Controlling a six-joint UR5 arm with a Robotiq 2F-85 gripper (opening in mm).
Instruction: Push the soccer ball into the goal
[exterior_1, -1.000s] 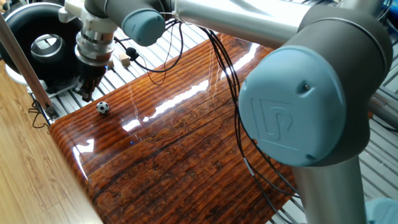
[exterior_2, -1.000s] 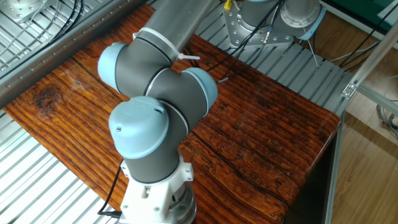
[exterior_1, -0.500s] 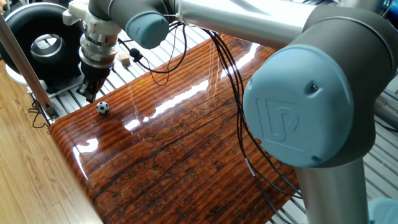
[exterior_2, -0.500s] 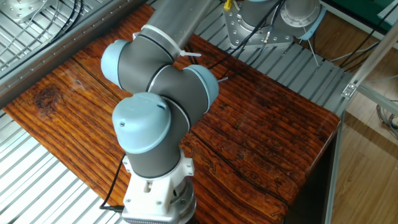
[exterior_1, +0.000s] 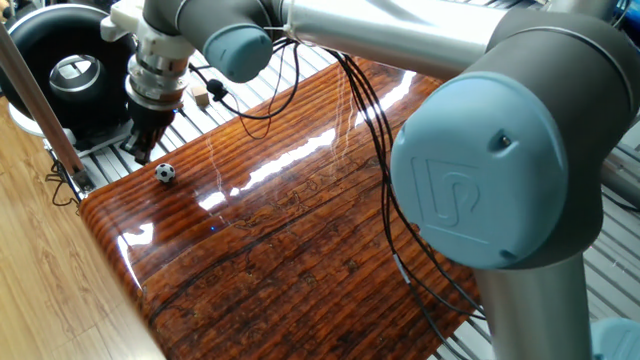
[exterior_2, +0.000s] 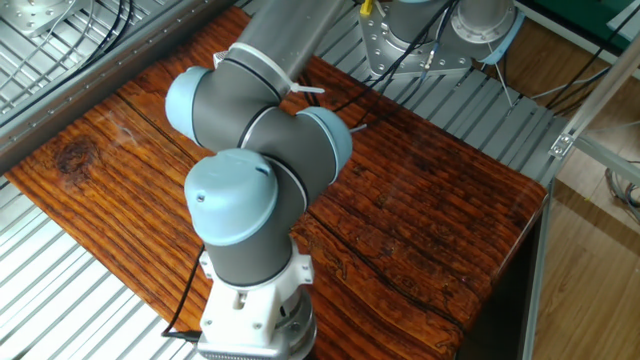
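Note:
The soccer ball (exterior_1: 165, 173) is a tiny black-and-white ball lying near the far left corner of the glossy wooden table (exterior_1: 300, 240). My gripper (exterior_1: 142, 152) hangs just up and left of it, a small gap away. Its dark fingers are drawn together into one tapered tip and hold nothing. In the other fixed view the goal (exterior_2: 385, 45) is a silver-grey metal frame with a triangular side, standing at the table's far edge beside my forearm. The ball and the fingertips are hidden in that view.
A big black ring-shaped device (exterior_1: 60, 70) sits behind the gripper, off the table. Small tan wooden cubes (exterior_1: 202, 95) lie on the metal grating beside it. Black cables (exterior_1: 370, 150) trail across the wood. The arm's large joints (exterior_2: 250, 170) block much of the other fixed view.
The gripper shifted slightly right and up about a second ago and has held almost still since. The ball has not moved.

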